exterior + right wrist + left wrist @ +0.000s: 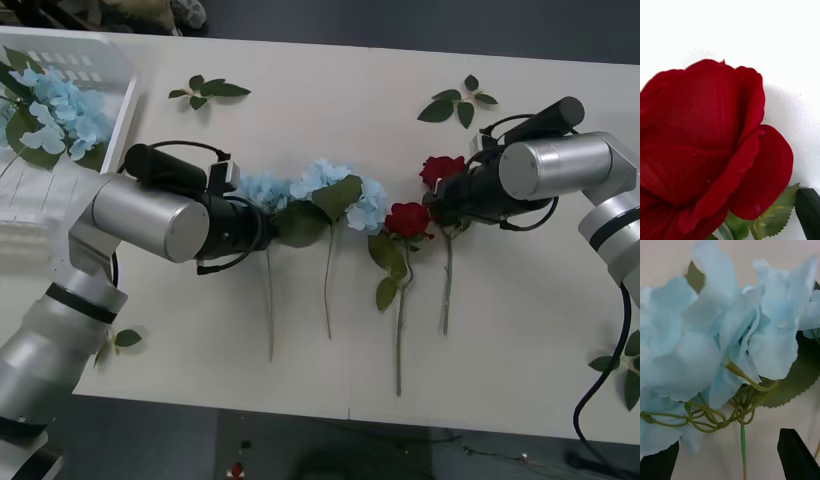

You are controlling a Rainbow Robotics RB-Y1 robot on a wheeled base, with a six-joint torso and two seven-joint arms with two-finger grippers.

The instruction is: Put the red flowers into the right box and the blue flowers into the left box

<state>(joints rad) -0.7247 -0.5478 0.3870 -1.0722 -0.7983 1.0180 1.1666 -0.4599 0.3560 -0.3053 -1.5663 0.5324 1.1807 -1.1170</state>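
Two red flowers lie at the table's middle right: one rose right in front of my right gripper, the other rose just to its left. One black finger shows beside the bloom, and the gripper is open. Blue flowers lie in a row at the centre. My left gripper is open, its fingers on either side of the stem under the leftmost blue head. The left box at the far left holds more blue flowers. The right box is out of view.
Loose green leaf sprigs lie at the far middle, the far right, the front left and the right edge. The flowers' long stems run toward the table's front edge.
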